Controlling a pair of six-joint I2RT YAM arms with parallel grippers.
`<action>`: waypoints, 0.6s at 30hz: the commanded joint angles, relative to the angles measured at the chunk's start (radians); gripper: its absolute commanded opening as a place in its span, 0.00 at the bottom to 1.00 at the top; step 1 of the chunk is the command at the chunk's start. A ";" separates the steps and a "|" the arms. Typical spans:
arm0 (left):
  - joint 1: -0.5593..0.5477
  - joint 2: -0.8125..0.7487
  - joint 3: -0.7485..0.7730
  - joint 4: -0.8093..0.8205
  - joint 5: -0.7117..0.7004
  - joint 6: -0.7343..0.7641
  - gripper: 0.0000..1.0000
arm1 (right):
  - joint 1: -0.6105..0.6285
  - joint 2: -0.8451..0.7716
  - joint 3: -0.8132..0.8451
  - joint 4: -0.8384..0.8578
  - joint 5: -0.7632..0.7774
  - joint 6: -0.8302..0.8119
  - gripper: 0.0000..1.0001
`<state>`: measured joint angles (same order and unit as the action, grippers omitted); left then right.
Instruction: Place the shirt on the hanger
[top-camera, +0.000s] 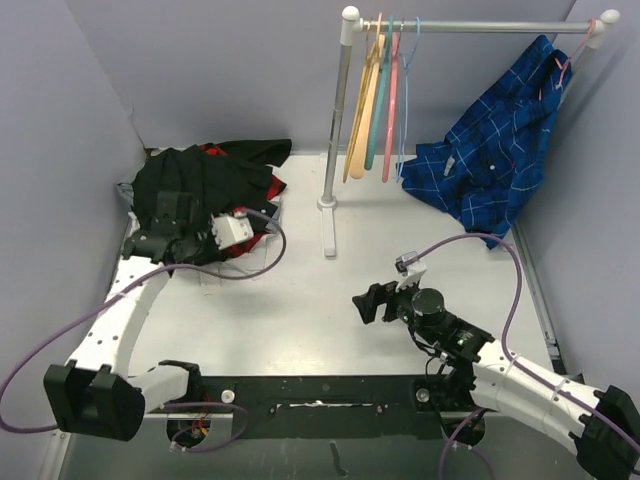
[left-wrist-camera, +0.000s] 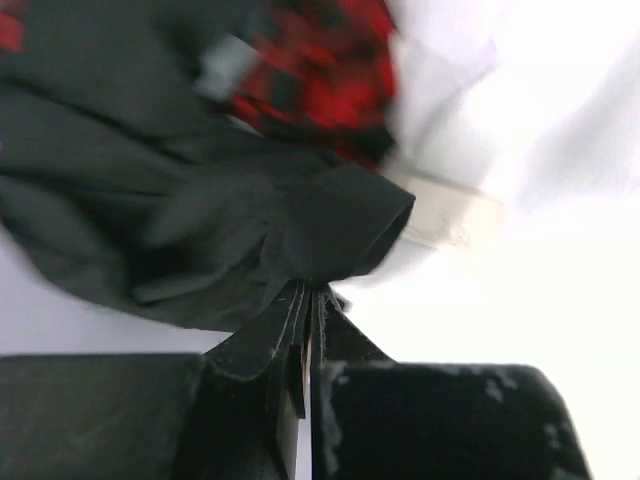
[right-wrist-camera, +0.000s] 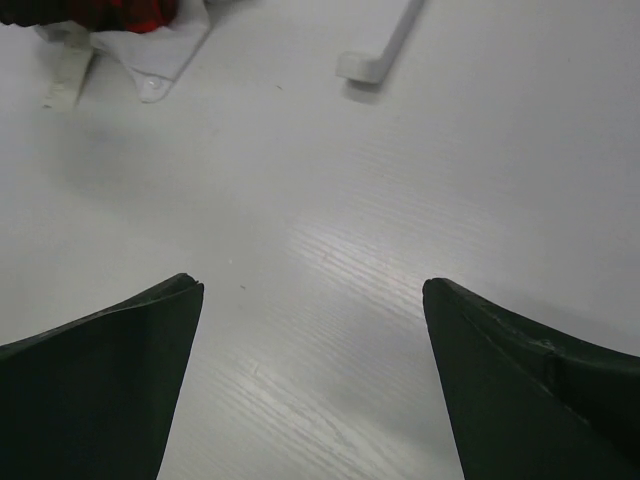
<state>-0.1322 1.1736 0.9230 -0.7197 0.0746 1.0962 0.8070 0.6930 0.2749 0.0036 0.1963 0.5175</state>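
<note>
The black shirt (top-camera: 195, 180) lies crumpled at the back left of the table. My left gripper (top-camera: 165, 212) is lifting a fold of it. In the left wrist view the left gripper (left-wrist-camera: 314, 292) is shut on a fold of the black shirt (left-wrist-camera: 190, 210), with cloth pinched between the jaws. The light-blue hanger (top-camera: 403, 120) hangs on the rack rail at the back, the rightmost of the bunched hangers. My right gripper (top-camera: 366, 302) is open and empty low over the bare table in the middle; it also shows in the right wrist view (right-wrist-camera: 313, 290).
A red-and-black checked garment (top-camera: 268, 190) lies under and beside the shirt, seen also in the left wrist view (left-wrist-camera: 325, 60). The white rack (top-camera: 328, 190) holds wooden, teal and pink hangers (top-camera: 389, 100). A blue plaid shirt (top-camera: 495, 140) hangs at the right end. The rack's foot (right-wrist-camera: 378, 52) lies ahead of my right gripper.
</note>
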 joint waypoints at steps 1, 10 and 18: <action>-0.050 -0.063 0.391 -0.338 0.209 -0.173 0.00 | 0.021 0.007 -0.087 0.462 -0.133 -0.157 0.98; -0.064 -0.043 0.610 -0.509 0.369 -0.279 0.00 | 0.038 0.501 0.098 0.959 -0.278 -0.398 0.98; -0.069 -0.048 0.610 -0.482 0.364 -0.311 0.00 | 0.097 0.955 0.417 1.329 -0.139 -0.430 0.97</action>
<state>-0.1940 1.1416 1.5024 -1.2011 0.3866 0.8188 0.8757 1.5093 0.5518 1.0050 0.0017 0.1299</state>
